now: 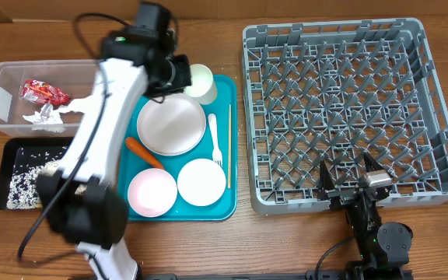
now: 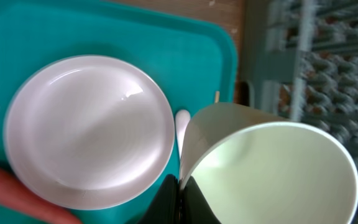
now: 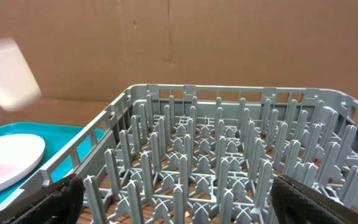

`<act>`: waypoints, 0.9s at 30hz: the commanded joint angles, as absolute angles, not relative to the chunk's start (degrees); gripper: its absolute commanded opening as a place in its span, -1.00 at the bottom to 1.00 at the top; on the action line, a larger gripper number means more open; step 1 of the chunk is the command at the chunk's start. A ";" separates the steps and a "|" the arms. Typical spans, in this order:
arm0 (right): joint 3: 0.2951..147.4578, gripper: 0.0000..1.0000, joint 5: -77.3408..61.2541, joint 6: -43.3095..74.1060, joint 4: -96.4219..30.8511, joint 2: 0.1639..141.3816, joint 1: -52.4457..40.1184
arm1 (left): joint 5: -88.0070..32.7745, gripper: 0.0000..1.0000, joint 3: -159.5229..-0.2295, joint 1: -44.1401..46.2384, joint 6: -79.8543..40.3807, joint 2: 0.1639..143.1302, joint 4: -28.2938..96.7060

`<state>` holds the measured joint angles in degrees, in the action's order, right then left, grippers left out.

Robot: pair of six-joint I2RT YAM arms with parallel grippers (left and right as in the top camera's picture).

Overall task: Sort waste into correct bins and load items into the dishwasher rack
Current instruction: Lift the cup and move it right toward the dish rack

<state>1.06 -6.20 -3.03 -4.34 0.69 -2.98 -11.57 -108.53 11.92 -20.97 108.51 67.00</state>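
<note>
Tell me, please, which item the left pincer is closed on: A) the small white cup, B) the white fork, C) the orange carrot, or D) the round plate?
A: in the left wrist view, the left pincer pinches the rim of the small white cup, while the plate lies free on the teal tray.

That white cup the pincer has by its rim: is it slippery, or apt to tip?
Probably slippery: the cup looks smooth and glossy, and the left pincer pinches only its thin wall. It seems light, being thin-walled and empty. Held by one side only, it might tilt or swing in the grip.
</note>
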 commanded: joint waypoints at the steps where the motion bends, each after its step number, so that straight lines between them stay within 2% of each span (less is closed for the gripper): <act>1: 0.45 1.00 -6.48 -2.79 -4.12 0.27 -2.83 | -18.31 -0.92 -110.32 13.17 -8.62 101.69 69.17; 8: 0.45 1.00 -6.48 -2.79 -4.12 0.27 -2.83 | -30.22 -0.92 -110.24 14.44 -3.88 99.31 76.55; 14: 0.45 1.00 -6.48 -2.79 -4.12 0.27 -2.83 | -49.84 -0.92 -107.53 14.39 2.79 99.33 80.49; 21: 0.45 1.00 -6.76 -2.76 -4.10 0.27 -2.83 | -58.24 -0.92 -107.48 14.41 2.85 99.33 82.24; 24: 0.45 0.99 -10.39 -2.76 -3.68 0.27 -2.83 | -60.93 -0.92 -107.48 14.50 3.09 99.33 82.85; 27: 0.47 0.99 -20.93 -2.52 -3.01 0.27 -2.83 | -63.79 -0.92 -107.48 14.76 4.56 99.33 83.40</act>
